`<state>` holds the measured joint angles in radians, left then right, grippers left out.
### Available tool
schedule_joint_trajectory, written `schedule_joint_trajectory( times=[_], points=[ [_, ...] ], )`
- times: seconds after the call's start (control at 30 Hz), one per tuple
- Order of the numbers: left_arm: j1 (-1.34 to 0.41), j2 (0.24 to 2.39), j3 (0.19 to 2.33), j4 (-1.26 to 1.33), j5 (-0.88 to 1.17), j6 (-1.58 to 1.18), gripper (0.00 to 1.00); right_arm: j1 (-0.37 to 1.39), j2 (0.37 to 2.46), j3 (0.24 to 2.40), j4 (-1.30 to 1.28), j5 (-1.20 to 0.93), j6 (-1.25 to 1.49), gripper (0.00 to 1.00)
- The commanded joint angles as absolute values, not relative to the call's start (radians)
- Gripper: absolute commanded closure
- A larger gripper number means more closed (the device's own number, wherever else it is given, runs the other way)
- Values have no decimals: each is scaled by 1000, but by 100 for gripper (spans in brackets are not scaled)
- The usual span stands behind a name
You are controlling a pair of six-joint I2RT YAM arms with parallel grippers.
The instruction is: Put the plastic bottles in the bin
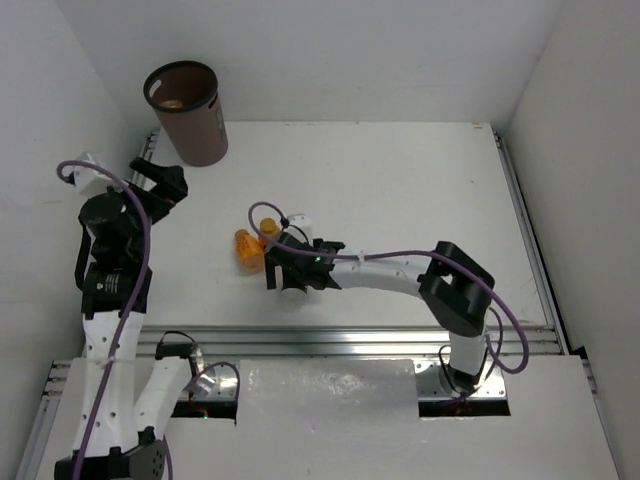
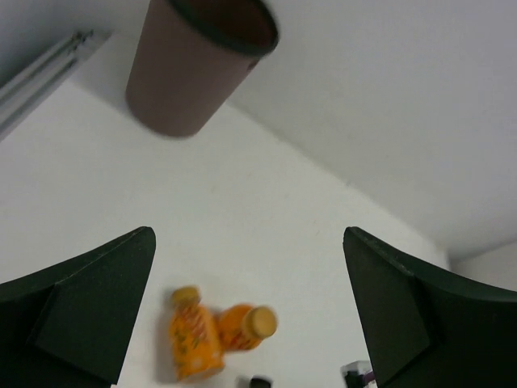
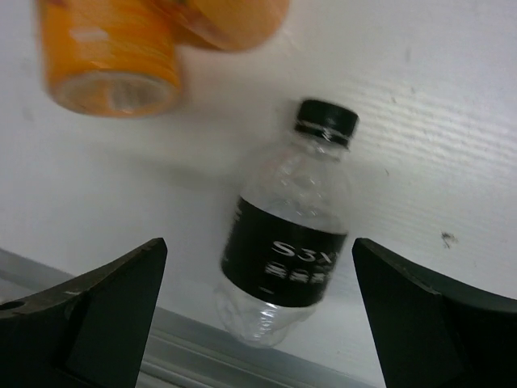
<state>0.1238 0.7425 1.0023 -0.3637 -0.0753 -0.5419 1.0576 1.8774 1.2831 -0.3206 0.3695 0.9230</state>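
The dark brown bin [image 1: 187, 112] stands at the far left corner; it also shows in the left wrist view [image 2: 190, 69]. An orange thing [image 1: 172, 103] lies inside it. Two orange bottles [image 1: 247, 250] [image 1: 268, 230] lie touching at mid-table, also in the left wrist view [image 2: 192, 346] [image 2: 246, 325]. A clear bottle with a black cap and black label [image 3: 287, 250] lies on the table between the fingers of my right gripper [image 3: 258, 242], which is open and hovers over it [image 1: 285, 272]. My left gripper [image 1: 160, 185] is open and empty, near the bin [image 2: 247, 234].
A metal rail [image 1: 350, 340] runs along the table's near edge, just in front of the clear bottle's base [image 3: 202, 364]. White walls close in the table on the left, back and right. Another rail [image 1: 520, 220] runs down the right side.
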Motion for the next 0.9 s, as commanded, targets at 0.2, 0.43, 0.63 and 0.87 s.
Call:
schedule_joint_trajectory(
  times=[0.2,0.43,0.63,0.87],
  points=[
    [123,753,902,-439,139,-436,0,1075,1816,1085,-304,494,1006,42],
    [72,802,795,-319,368,-509,0,1057,1504,752,115,374,697,71],
    [-280,828,816,-186,371,-609,0,849,1092,542,236,81,510,72],
    [-615,983,899,-17,416,-609,0,756,856,561,202,-244,307,73]
  ],
)
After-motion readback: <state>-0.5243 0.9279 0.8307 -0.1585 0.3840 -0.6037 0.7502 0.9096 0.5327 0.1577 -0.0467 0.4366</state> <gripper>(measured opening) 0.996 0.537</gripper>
